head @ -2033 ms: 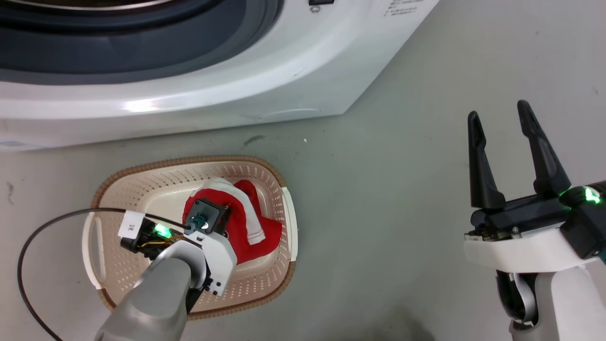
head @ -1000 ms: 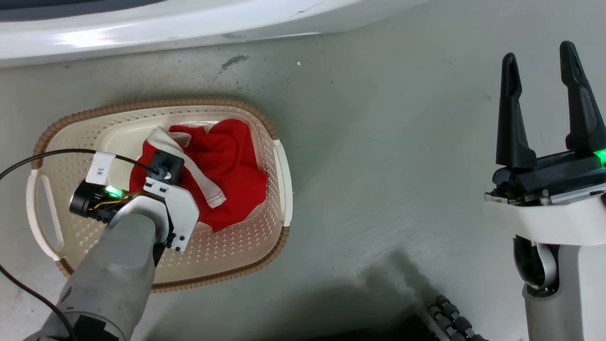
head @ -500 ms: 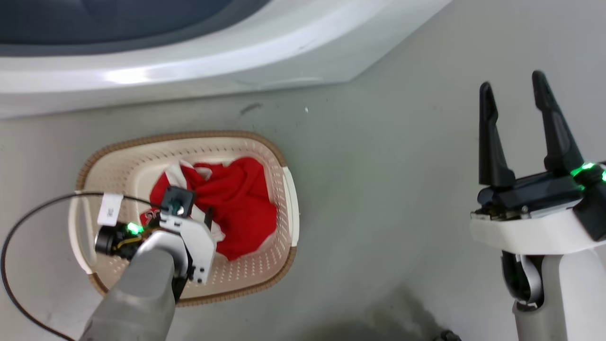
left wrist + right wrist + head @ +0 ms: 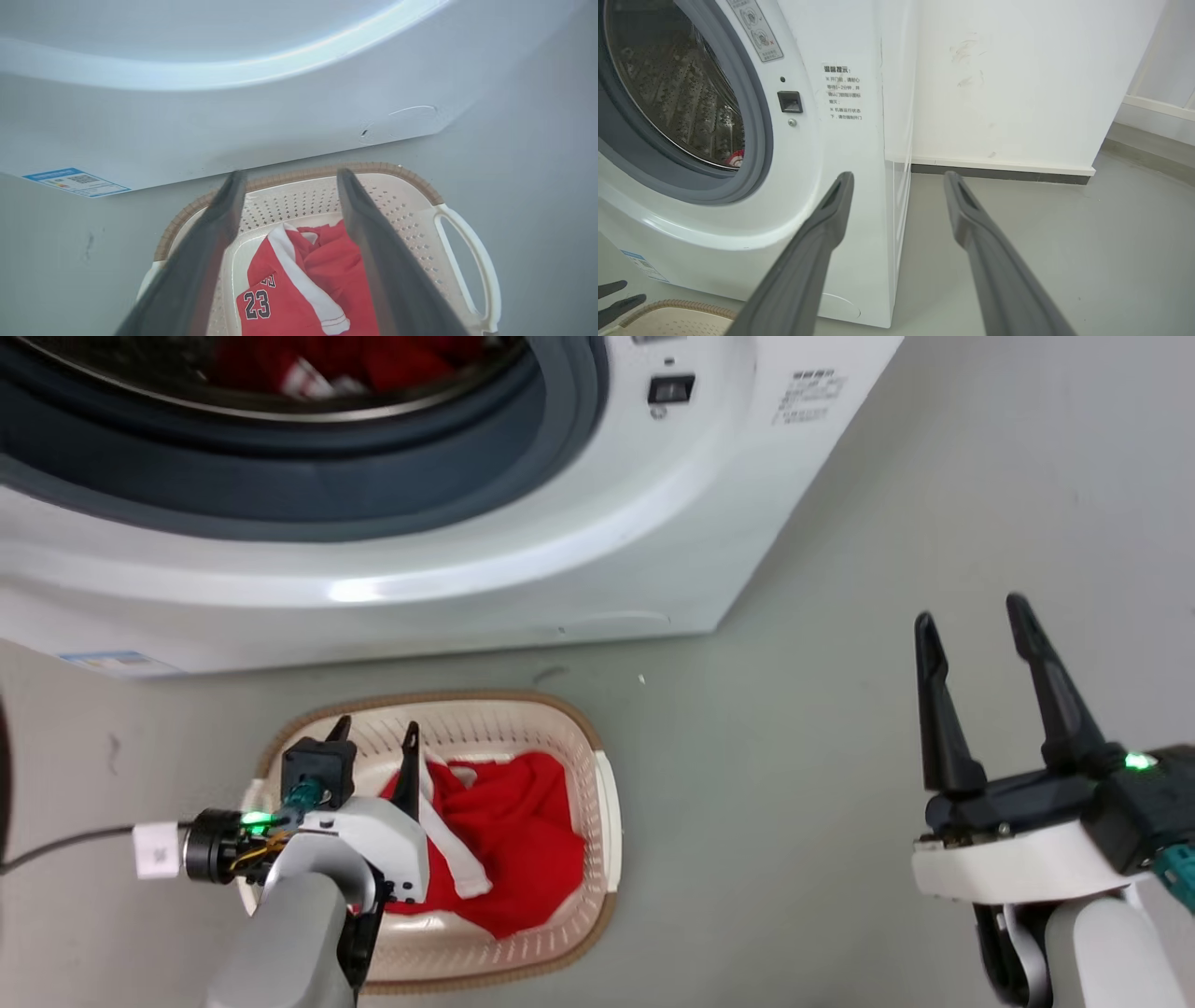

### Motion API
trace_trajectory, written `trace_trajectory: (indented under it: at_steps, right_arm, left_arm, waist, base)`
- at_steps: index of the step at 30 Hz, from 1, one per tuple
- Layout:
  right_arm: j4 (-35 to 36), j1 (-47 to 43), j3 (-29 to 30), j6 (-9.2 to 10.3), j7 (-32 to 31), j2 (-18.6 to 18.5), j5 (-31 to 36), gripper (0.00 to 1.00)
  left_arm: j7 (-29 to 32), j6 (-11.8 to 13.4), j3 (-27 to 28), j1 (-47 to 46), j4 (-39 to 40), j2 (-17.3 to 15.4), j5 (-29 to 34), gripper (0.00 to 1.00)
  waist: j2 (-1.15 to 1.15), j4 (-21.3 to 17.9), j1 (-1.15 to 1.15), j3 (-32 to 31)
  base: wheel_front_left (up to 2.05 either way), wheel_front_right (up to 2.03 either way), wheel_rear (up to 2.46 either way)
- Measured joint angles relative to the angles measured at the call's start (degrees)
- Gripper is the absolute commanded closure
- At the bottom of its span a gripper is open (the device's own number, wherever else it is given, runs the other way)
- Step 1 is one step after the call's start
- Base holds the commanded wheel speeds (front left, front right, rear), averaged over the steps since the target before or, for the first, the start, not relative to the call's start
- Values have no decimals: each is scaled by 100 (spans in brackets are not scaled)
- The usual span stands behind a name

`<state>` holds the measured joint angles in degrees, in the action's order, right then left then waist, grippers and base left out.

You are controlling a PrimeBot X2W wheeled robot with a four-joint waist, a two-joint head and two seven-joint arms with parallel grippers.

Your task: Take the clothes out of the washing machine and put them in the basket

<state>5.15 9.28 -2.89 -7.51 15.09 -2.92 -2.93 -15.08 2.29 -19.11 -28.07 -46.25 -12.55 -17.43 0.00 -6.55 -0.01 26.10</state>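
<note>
Left gripper (image 4: pixel 375 730): you've got it spread, nothing held, hanging over the basket's (image 4: pixel 485 695) washer-side end.
Right gripper (image 4: pixel 971 614): also spread and empty, well off to the right, over the floor (image 4: pixel 794 803).
Jersey (image 4: pixel 261 280): red, "23" showing, white trim, bunched on the basket bottom.
Drum: you can see more red clothes (image 4: pixel 401 359) inside the washing machine (image 4: pixel 560 551).
Basket: on the floor, just in front of the washer.

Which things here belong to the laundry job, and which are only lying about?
Job: white front-loading washing machine; red fabric clothes in drum; red "23" jersey; cream perforated plastic basket; left end effector.
Lying about: blue rectangular sticker; dark floor scuff; white wall.
</note>
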Motion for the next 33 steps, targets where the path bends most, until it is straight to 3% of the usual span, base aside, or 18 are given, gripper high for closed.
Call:
trace_trajectory:
  at_steps: [7, 20, 33]
  right_arm:
    - [-94, -343, -30, 0, 0, 0, 74, 0]
    - [-164, -806, -57, 0, 0, 0, 85, 0]
    - [-169, -1018, -149, 0, 0, -1, 73, 0]
  left_arm:
    - [1, 77, 712, 880, 1432, 112, 394, 0]
    - [1, 76, 1791, 1880, 3406, 621, 1024, 0]
    - [1, -180, 2295, 1922, 3918, 806, 1303, 0]
  waist:
    - [0, 172, 0, -691]
    - [0, 323, -1, -1593]
    - [0, 168, 0, -1880]
  base:
    - [0, 0, 0]
    - [0, 0, 0]
    - [0, 0, 0]
